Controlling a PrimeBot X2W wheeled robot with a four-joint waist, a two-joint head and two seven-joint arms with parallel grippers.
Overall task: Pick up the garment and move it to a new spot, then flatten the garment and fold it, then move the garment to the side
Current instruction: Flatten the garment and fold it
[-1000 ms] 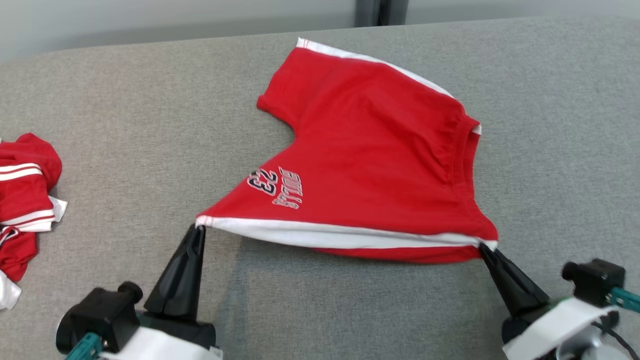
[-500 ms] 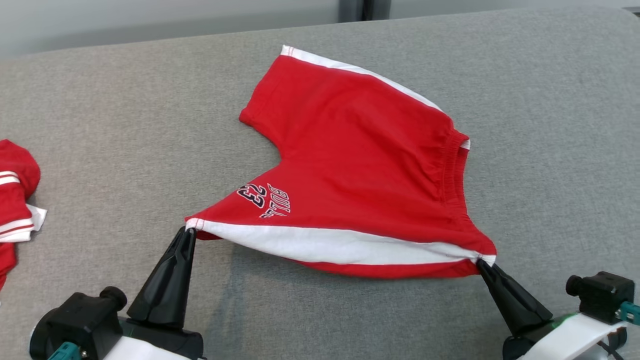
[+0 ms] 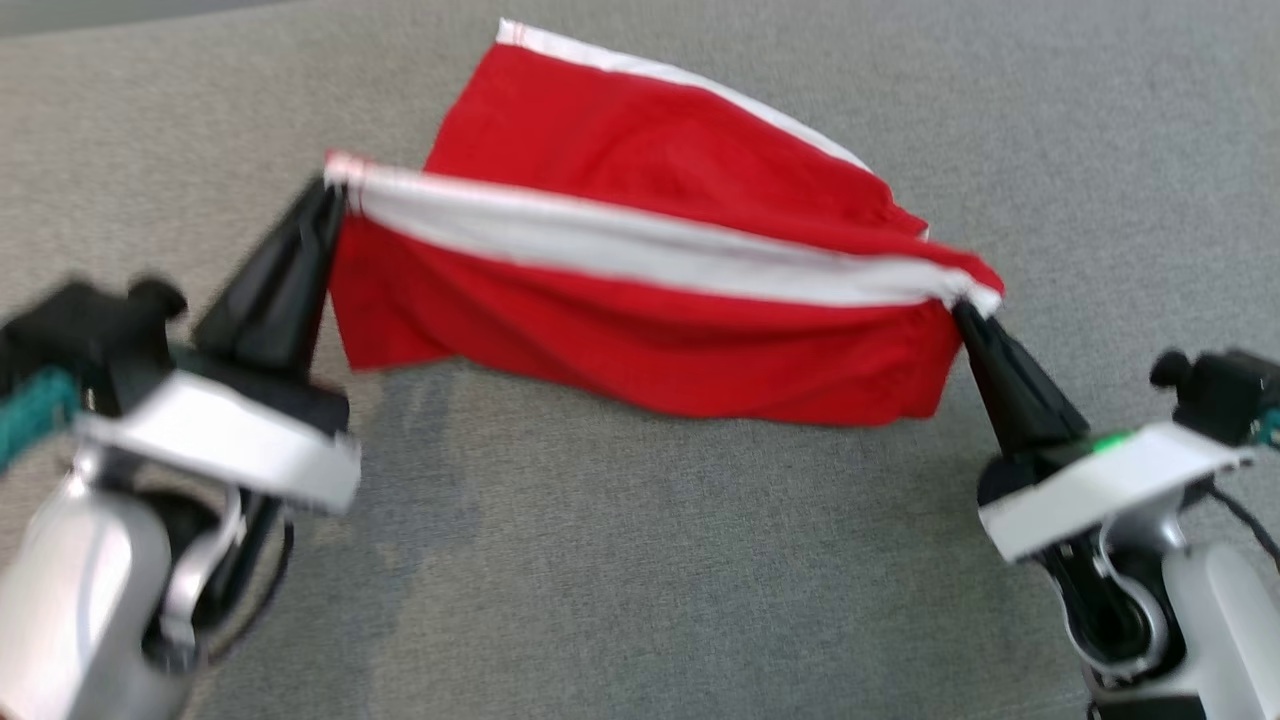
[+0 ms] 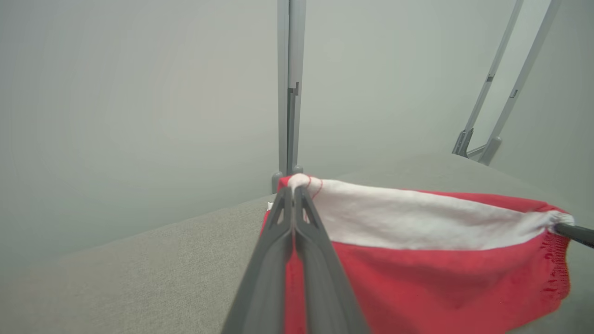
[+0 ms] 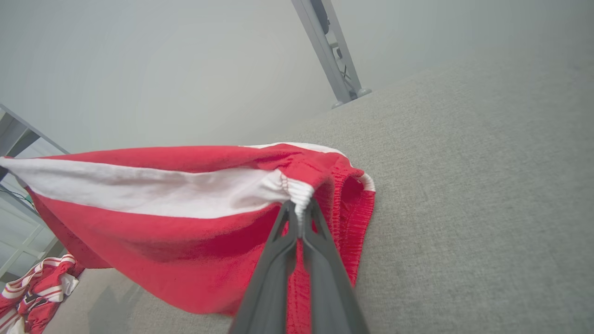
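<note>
The garment [image 3: 640,340] is a pair of red shorts with white side stripes, partly lifted off the grey surface. My left gripper [image 3: 335,190] is shut on the leg-hem corner of the near white stripe [image 4: 417,218]. My right gripper [image 3: 965,305] is shut on the waistband end of that stripe [image 5: 297,190]. The stripe runs taut between the two grippers, and red cloth hangs below it toward me. The far half of the garment [image 3: 650,130] still lies on the surface. The printed number is hidden.
The grey fabric surface [image 3: 640,580] extends all around. A second pile of red and white clothing [image 5: 32,292] lies at the lower left of the right wrist view. A grey post [image 4: 288,88] and a pale wall stand behind the surface.
Both grippers have lifted the near striped edge up and carried it away from me, over the far half of the garment. The camera has also tilted, and the left arm looks blurred.
</note>
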